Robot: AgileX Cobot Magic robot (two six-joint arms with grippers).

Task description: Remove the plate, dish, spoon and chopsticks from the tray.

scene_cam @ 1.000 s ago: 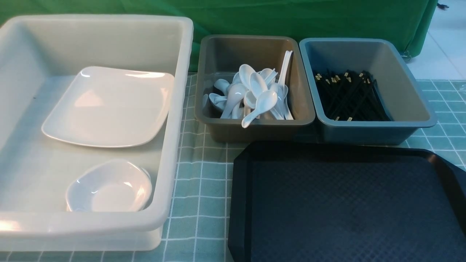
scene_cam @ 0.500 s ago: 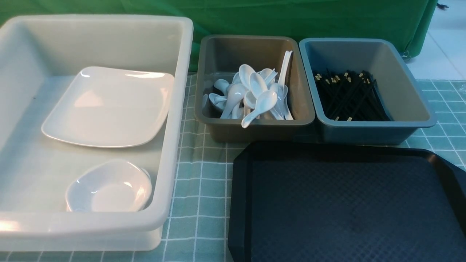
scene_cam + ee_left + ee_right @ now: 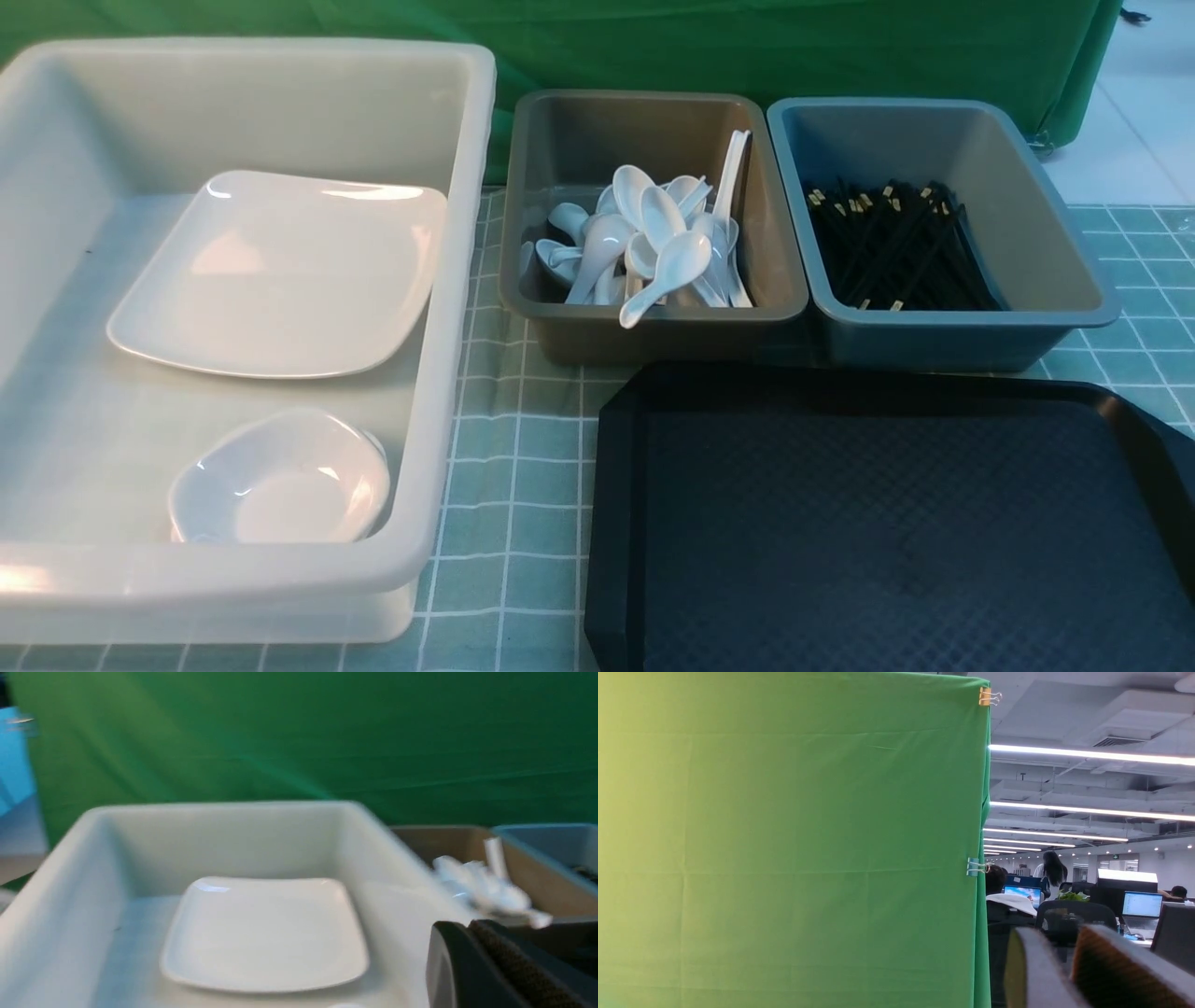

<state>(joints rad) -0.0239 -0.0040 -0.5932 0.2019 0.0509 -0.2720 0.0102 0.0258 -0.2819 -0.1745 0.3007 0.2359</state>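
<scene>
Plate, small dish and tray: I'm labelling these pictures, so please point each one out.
plate (image 3: pixel 280 271), front view, its flat centre.
small dish (image 3: pixel 280 490), front view, its inner hollow.
tray (image 3: pixel 896 532), front view, its bare textured floor.

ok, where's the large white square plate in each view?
Front: large glossy white square plate lies flat in the big white plastic tub, far half, image left.
Left wrist: same plate, centre of picture.
Right wrist: not in it.
Shared landmark: green cloth backdrop.

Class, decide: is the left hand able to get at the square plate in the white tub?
Probably yes: the plate lies uncovered in the open-topped white tub, facing the left hand, nothing between.
</scene>
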